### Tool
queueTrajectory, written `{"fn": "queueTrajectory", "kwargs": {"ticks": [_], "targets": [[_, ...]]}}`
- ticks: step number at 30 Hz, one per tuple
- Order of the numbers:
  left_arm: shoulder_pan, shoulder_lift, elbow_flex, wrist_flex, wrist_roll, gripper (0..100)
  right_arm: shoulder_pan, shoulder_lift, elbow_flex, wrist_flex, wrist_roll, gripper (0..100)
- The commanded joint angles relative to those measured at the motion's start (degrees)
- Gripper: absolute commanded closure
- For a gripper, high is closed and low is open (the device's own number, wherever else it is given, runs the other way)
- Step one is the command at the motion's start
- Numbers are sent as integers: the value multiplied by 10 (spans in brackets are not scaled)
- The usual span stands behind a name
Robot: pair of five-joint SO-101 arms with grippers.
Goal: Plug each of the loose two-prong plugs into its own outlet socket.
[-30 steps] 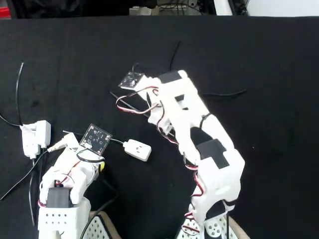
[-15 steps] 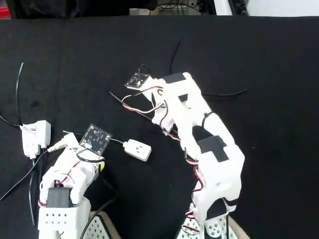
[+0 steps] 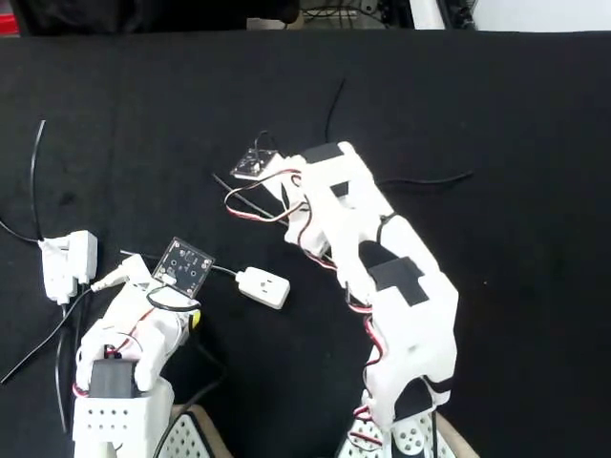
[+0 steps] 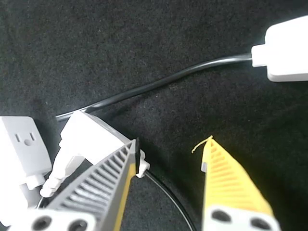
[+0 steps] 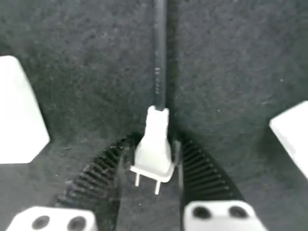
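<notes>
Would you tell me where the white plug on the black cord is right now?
In the right wrist view, the white plug is held in the right gripper, prongs toward the camera, its black cord trailing away.

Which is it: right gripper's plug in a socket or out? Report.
Out. The plug sits in the right gripper, jaws on either side, both prongs bare in the open.

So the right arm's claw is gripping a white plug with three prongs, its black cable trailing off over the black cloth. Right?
Not quite: the white plug has two prongs, not three. The right wrist view shows both sticking out of its end, the right gripper gripping it and its black cable trailing off over the black cloth.
</notes>
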Motion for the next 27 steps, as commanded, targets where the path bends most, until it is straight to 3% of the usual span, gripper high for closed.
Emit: {"fn": "queueTrajectory", "kwargs": {"ticks": [1, 16, 22, 27], "targets": [[-7, -1, 6, 4, -6, 780, -10, 0, -17, 17, -18, 987], [-7, -1, 6, 4, -7, 780, -19, 6, -101, 104, -27, 852], [-7, -1, 6, 4, -7, 780, -16, 6, -102, 123, -4, 736], [-7, -1, 6, 4, -7, 780, -7, 6, -105, 121, 31, 793]]}}
